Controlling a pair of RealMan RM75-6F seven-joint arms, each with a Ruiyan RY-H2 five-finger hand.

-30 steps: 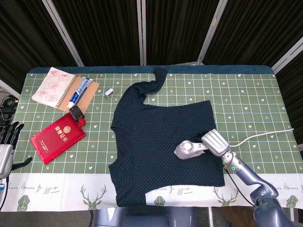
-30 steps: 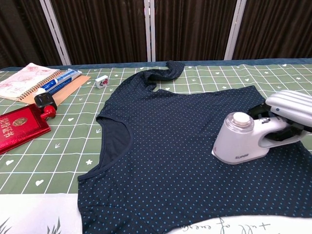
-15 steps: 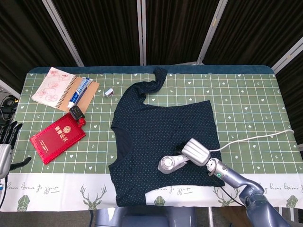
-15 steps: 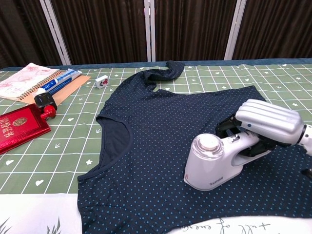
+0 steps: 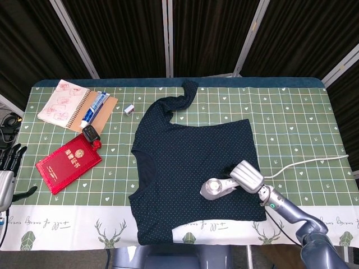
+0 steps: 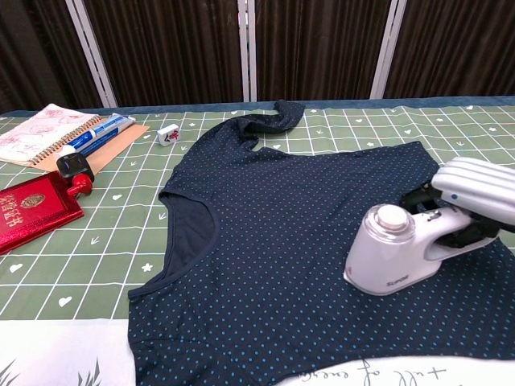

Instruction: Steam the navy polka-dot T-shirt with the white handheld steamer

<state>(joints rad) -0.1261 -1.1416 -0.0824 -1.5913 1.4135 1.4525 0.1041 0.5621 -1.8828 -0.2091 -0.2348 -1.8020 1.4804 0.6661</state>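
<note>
Since half a second ago the white handheld steamer (image 5: 216,188) has slid back toward the shirt's right edge. From the head camera, the right hand (image 5: 247,176) has its fingers clamped on the steamer's handle, the steamer resting on the lower right part of the navy polka-dot T-shirt (image 5: 185,157) spread on the table (image 5: 291,117). The left hand (image 5: 8,168) hangs off the table's left edge, fingers apart, holding nothing.

From the chest camera, the steamer (image 6: 394,252) sits flat on the shirt (image 6: 282,233), the right hand (image 6: 475,193) wrapped over its handle.
</note>
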